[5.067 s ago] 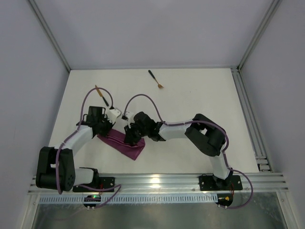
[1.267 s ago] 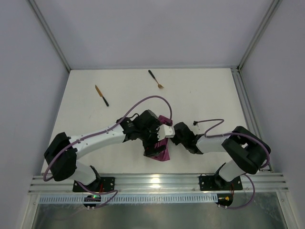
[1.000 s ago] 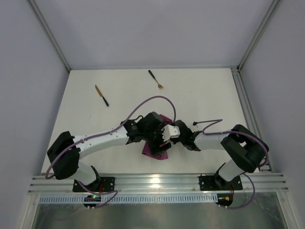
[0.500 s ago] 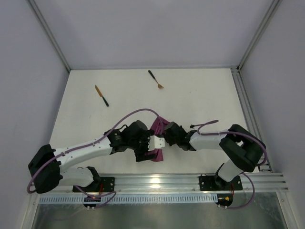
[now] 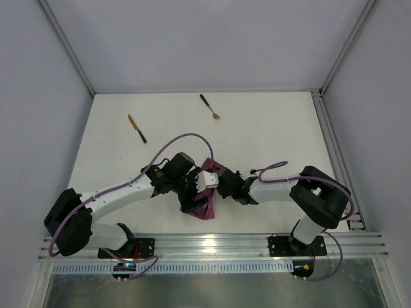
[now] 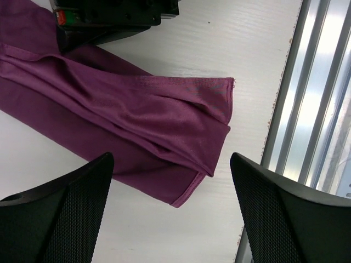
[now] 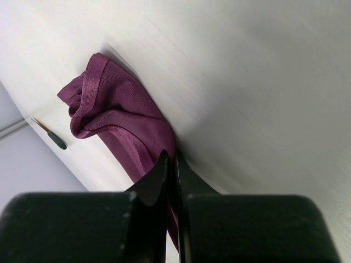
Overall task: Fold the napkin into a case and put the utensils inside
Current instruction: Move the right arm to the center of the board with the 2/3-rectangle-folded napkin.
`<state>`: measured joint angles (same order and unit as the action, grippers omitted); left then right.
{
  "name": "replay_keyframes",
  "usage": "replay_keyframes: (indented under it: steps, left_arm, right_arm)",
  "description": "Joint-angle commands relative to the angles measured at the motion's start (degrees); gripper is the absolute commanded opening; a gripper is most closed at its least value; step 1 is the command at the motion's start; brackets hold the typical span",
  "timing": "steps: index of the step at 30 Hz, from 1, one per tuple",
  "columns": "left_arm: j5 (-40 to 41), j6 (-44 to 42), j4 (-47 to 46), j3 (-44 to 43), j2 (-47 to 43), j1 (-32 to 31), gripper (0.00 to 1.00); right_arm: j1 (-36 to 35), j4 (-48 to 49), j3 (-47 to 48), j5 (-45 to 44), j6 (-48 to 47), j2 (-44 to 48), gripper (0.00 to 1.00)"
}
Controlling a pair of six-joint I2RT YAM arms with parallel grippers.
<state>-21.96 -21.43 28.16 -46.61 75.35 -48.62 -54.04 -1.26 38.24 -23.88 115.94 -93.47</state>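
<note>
Napkin (image 5: 204, 206) dragged right; L tool (image 6: 170, 164) released over it, R tool (image 7: 170, 156) clenched at its fold; knife (image 5: 136, 129), fork (image 5: 210, 107) outside.

Left claw (image 6: 170, 159) opened wide, napkin (image 6: 137, 120) turned, shifted right

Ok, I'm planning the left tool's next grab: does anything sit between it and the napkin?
Nothing visible does. The left tool hangs open directly over the napkin, at its folded end. The right tool grips it farther along, outside that path.
</note>
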Motion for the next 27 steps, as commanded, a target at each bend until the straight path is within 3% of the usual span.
replay_keyframes:
  steps: [1, 9, 14, 20, 27]
  left_arm:
    - [-1.34, 0.95, 2.16, -1.73, 4.80, -0.51, 0.87]
    - [-4.41, -0.09, 4.96, -3.84, 10.43, -0.60, 0.63]
    - [-3.71, -0.02, 5.24, -4.02, 10.43, -0.60, 0.69]
    - [5.86, 5.43, -1.87, -3.05, 11.58, -0.34, 0.68]
    - [2.18, 11.68, -14.98, 2.58, -0.98, 5.46, 0.69]
  right_arm:
    - [-1.24, -11.75, -1.85, -1.61, 8.51, -2.59, 0.04]
    - [-1.51, -11.23, -1.85, -1.35, 9.30, -3.73, 0.04]
    - [-1.59, -9.99, -2.82, -1.35, 10.36, -3.91, 0.04]
    - [-1.42, -7.97, -4.14, -2.66, 13.35, -2.77, 0.04]
    - [-0.28, -7.35, -1.77, -4.16, 11.33, -2.68, 0.04]
